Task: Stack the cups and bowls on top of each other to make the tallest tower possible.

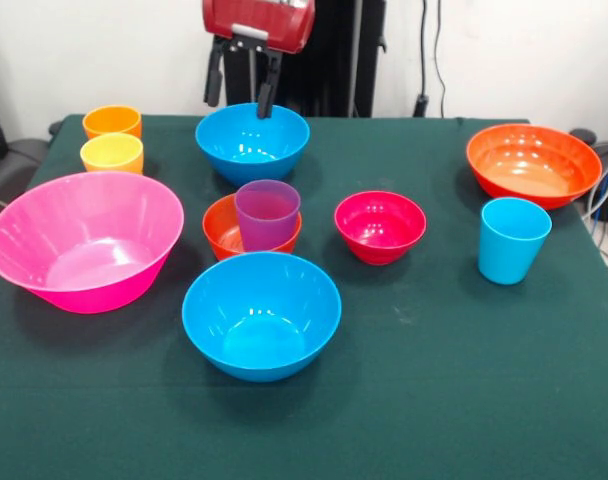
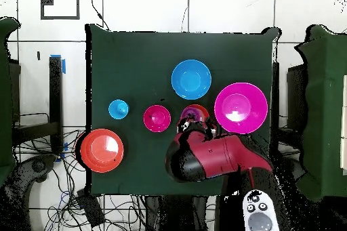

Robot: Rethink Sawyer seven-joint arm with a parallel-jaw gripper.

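purple cup (image 1: 267,213): upright inside the small orange bowl (image 1: 224,232), mid-table. Only nested pair so far.
far blue bowl (image 1: 252,142): upright at the table's far side, behind the gripper. In the overhead view the arm covers it.
near blue bowl (image 1: 261,315): upright, front centre, standing alone.
pink bowl (image 1: 82,240): largest piece, upright at the left of the front view.
magenta-red bowl (image 1: 380,226): upright, just right of the purple cup's bowl, apart from it.
orange-red bowl (image 1: 533,165): wide, far right in the front view, close to the table edge.
light blue cup (image 1: 512,239): upright, in front of the orange-red bowl, apart from it.
orange cup (image 1: 112,122) / yellow cup (image 1: 112,154): back left, one behind the other, very close; can't tell if touching.
gripper (image 1: 241,88): fingers spread, holding nothing, hanging high above the purple cup and small orange bowl.
progress: my read, barely started; no tower yet.
risk 1: smooth thin rim, a pinch on one wall could slip or tip the bowl on lift.
risk 2: bowls stacked upright just nest, little height gained; cups on a curved bowl floor may topple.
table (image 1: 434,400): green cloth.
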